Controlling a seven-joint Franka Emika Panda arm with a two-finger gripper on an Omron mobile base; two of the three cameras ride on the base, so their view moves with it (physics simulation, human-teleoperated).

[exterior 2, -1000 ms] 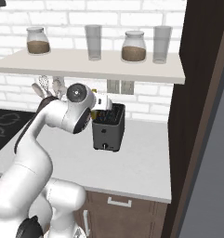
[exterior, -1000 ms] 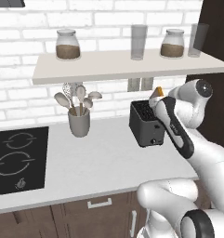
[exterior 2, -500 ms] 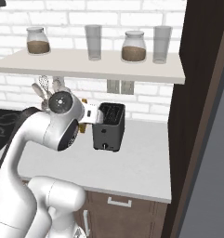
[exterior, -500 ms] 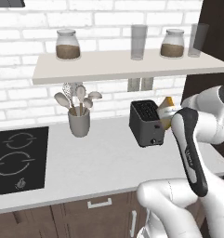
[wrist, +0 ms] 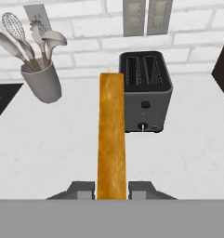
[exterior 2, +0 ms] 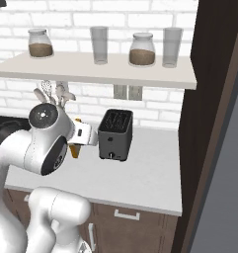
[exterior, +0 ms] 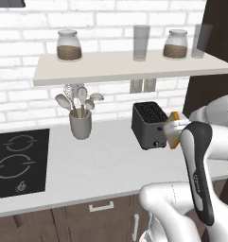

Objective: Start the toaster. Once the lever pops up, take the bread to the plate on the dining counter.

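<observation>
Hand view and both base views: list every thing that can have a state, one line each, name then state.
Golden-brown square bread slice: out of the toaster, held edge-on between the hand's fingers.
Dark grey two-slot toaster: upright on the worktop, both slots empty.
Hand: shut on the bread, clear of the toaster.
Grey utensil cup: upright, holding whisk and spoons.
Two glass jars: lidded, brown contents, on the shelf.
Two tall glasses: upright, empty.

Two cameras look down from behind the arm, left and right, both seeing the small dark grey toaster. The hand camera sits closer.
</observation>
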